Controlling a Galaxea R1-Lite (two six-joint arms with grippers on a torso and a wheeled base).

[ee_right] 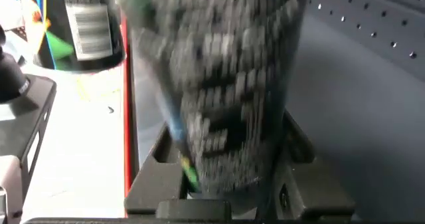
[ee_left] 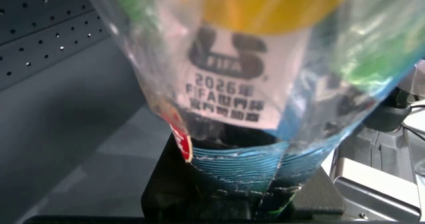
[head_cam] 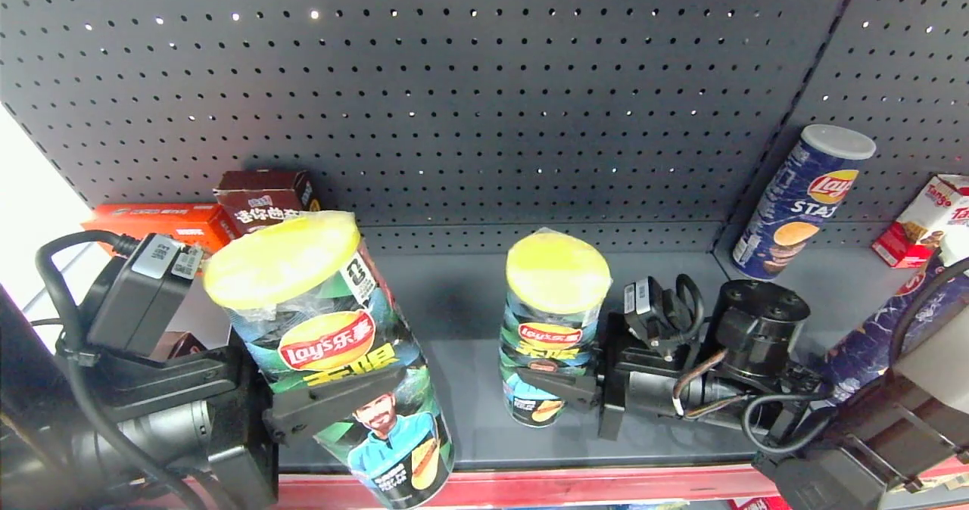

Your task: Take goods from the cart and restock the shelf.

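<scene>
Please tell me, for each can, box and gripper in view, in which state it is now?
Left can: lid on, tilted, held.
Right can: lid on, upright, being let go.
Left gripper: shut on left can.
Right gripper: opening around right can.
Blue can: lid on, standing free at the back of the shelf.
Orange box: closed, lying flat.
</scene>
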